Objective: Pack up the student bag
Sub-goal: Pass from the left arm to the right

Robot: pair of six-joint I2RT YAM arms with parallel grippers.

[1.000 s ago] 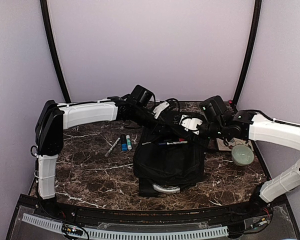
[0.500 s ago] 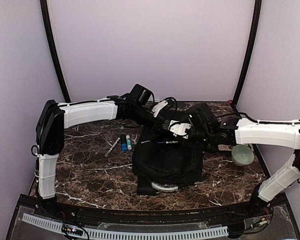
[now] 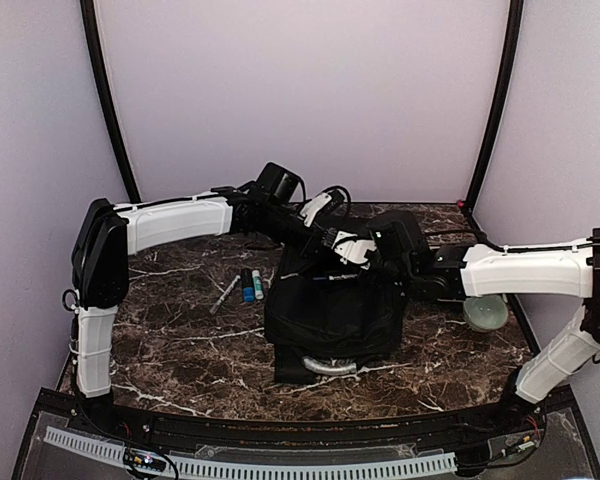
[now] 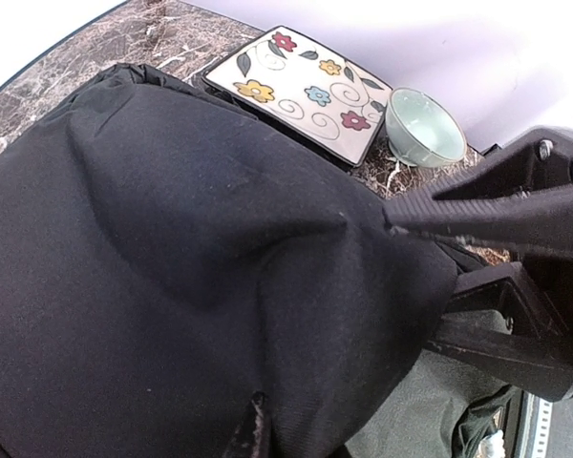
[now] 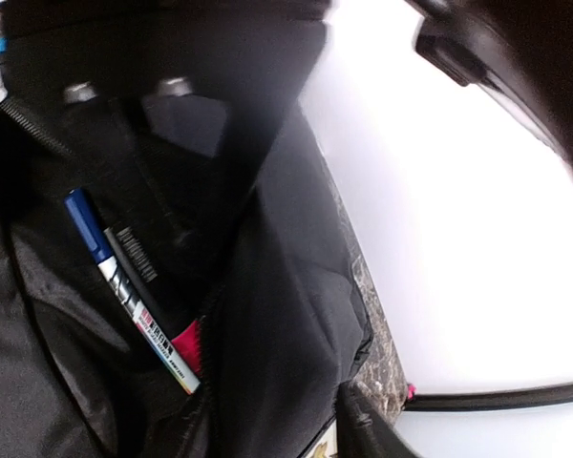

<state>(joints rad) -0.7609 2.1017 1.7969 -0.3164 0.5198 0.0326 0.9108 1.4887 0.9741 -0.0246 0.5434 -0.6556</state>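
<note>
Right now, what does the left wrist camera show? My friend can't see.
The black student bag fills most of the view, its fabric pinched by the left gripper. Behind lie a flowered plate and pale green bowl.

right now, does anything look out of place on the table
Nothing spilled or broken. The student bag sits rumpled, its fabric pinched by the left tool. A few markers lie loose on the table left of it; a blue-capped marker is inside.

Markers [image 3: 242, 288] lie on the marble table [image 3: 180, 330], a green bowl [image 3: 486, 312] beside a floral plate [image 4: 301, 91].
</note>
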